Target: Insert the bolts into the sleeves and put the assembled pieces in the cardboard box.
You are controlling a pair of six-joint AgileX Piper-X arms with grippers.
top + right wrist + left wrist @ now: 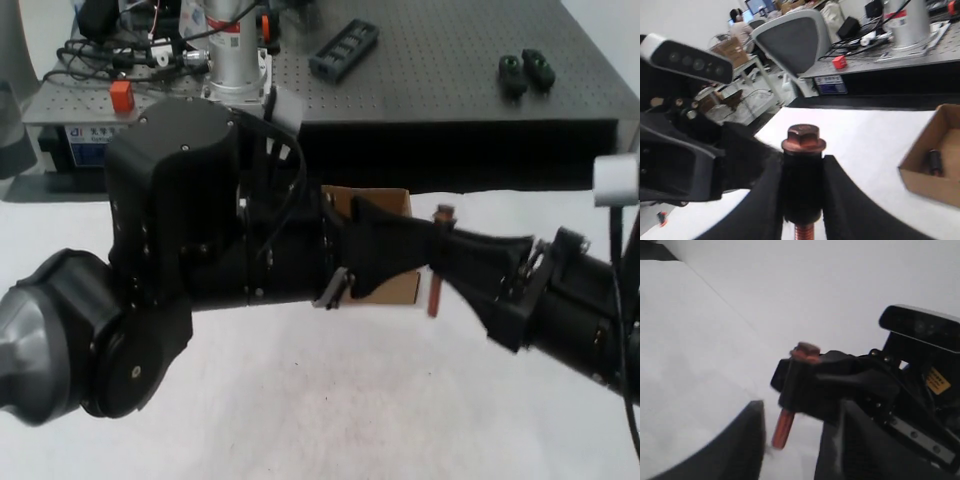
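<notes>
A copper bolt (803, 138) stands upright through a black sleeve (801, 192), its threaded end sticking out below. My right gripper (802, 200) is shut on the sleeve and holds the piece above the white table, just in front of the cardboard box (385, 210). In the high view the bolt (436, 290) hangs at mid-table. My left gripper (792, 440) is open, with a finger on each side of the bolt's lower end (782, 427), not touching it. One dark piece (934, 162) lies in the box (920, 175).
The left arm's bulky black body (170, 260) covers the table's left half. Behind the white table is a perforated metal bench (450, 60) with a black tray (343, 47), two small black parts (525, 70) and cables (110, 50).
</notes>
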